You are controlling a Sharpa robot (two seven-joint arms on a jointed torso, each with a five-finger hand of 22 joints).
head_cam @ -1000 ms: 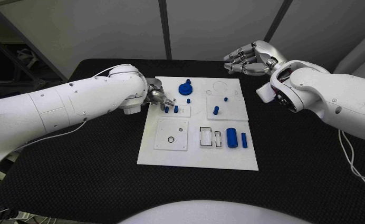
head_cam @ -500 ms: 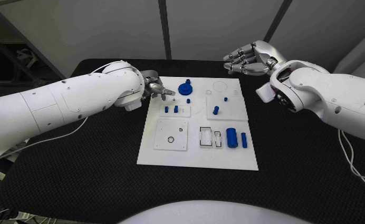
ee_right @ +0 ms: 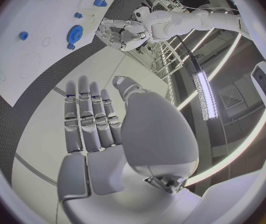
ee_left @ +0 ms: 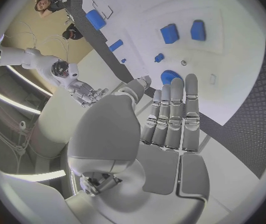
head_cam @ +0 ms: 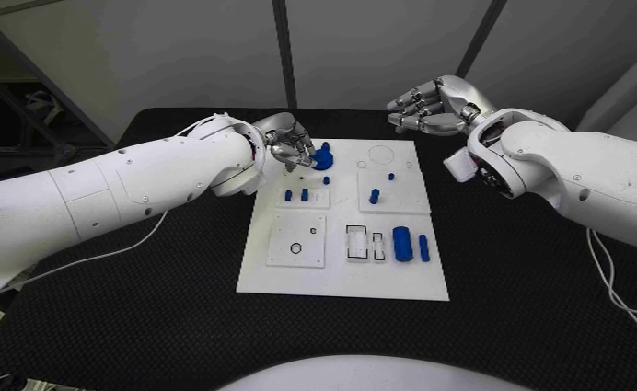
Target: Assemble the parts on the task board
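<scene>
The white task board (head_cam: pixel 266 267) lies in the middle of the table. A round blue gear-like part (head_cam: pixel 324 159) stands near its far left corner. My left hand (head_cam: pixel 284 146) hovers just beside that part, fingers stretched out (ee_left: pixel 170 117) and holding nothing; its fingertips cover part of the gear (ee_left: pixel 168 76). Two short blue pegs (head_cam: pixel 297 195) stand in a small plate below it, and another peg (head_cam: pixel 376 195) stands to their right. A thick blue cylinder (head_cam: pixel 402 244) and a thin one (head_cam: pixel 423 245) lie at the board's right. My right hand (head_cam: pixel 430 107) hangs empty beyond the far right corner.
The black table (head_cam: pixel 531 271) spreads wide on both sides of the board. A square white plate with a small ring (head_cam: pixel 296 246) and rectangular slots (head_cam: pixel 358 240) take up the board's near half. My bulky left forearm (head_cam: pixel 146 184) hangs over the table's left side.
My left hand has moved from over the two short pegs toward the far edge, ending beside the gear-like part. My right hand has barely shifted.
</scene>
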